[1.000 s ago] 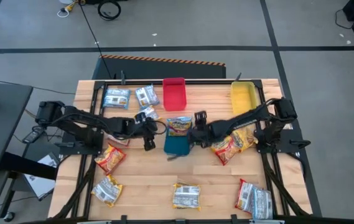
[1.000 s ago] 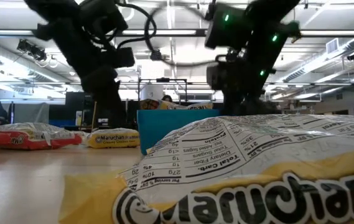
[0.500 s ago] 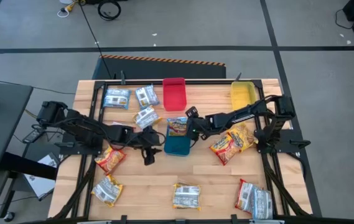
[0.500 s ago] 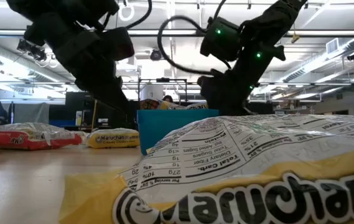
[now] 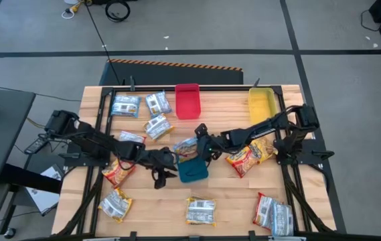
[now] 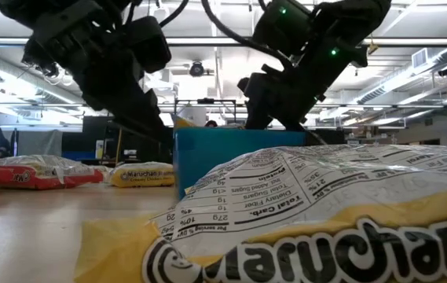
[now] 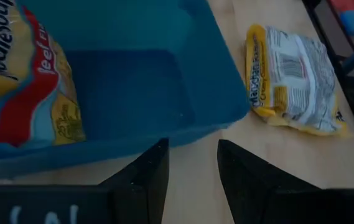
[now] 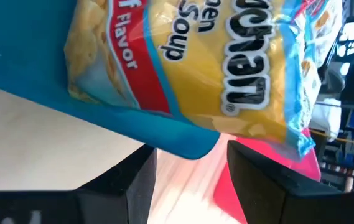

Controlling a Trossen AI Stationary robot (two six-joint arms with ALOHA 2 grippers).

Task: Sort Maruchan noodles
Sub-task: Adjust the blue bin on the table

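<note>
A blue tray [image 5: 194, 170] sits mid-table. A Maruchan packet with blue edges [image 5: 186, 147] lies partly in it and leans over its far rim [image 8: 183, 140]. My left gripper [image 5: 168, 168] is open at the tray's left side, with the tray wall [image 7: 127, 140] just ahead of its fingers. My right gripper [image 5: 200, 138] is open at the tray's far side, right by the packet [image 8: 226, 68]. Other packets lie flat around the table: blue-silver [image 5: 124, 105], red-orange [image 5: 247, 156], yellow [image 5: 200, 210]. My left gripper has its open fingers [image 7: 155, 171] close by the rim of the blue tray's outer wall; I cannot tell whether they touch it. My right gripper's open fingers [image 8: 142, 171] stand either side of the tray's far rim corner under the packet; touching or not, I cannot tell.
A red tray [image 5: 187, 100] and a yellow tray [image 5: 262, 104] stand at the far edge. More packets lie at near left [image 5: 115, 203], left [image 5: 118, 171] and near right [image 5: 272, 214]. A yellow packet [image 6: 309, 212] fills the low view's foreground. Bare wood shows between the blue tray and the near packets.
The blue tray has slid toward the table's near edge and turned a little, and the packet has come to lean over its far rim. My left gripper moved toward the near edge, staying beside the tray. My right gripper moved left and nearer, following the tray.
</note>
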